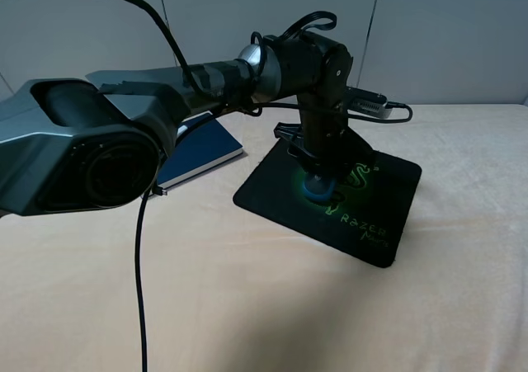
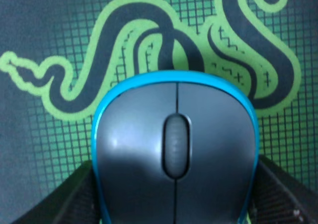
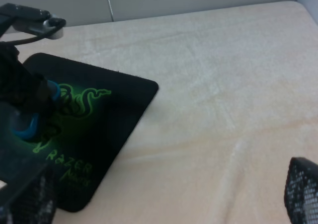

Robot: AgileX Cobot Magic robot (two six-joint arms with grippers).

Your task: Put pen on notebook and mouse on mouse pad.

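The mouse (image 2: 174,149), dark grey on top with a teal rim, sits low over the green snake logo of the black mouse pad (image 1: 388,182). My left gripper (image 1: 318,172) comes down on it from above, and its black fingers (image 2: 64,204) press both sides of the mouse (image 1: 317,190). The navy notebook (image 1: 202,153) lies left of the pad, partly behind my left arm. The pen is hidden or out of view. My right gripper (image 3: 166,204) hovers open over bare cloth, right of the mouse pad (image 3: 114,114), with nothing between its fingers.
A cream cloth (image 1: 330,306) covers the table. My left arm's big grey housing (image 1: 82,149) and its black cable (image 1: 140,289) fill the near left. A grey wall (image 1: 445,34) stands behind the table.
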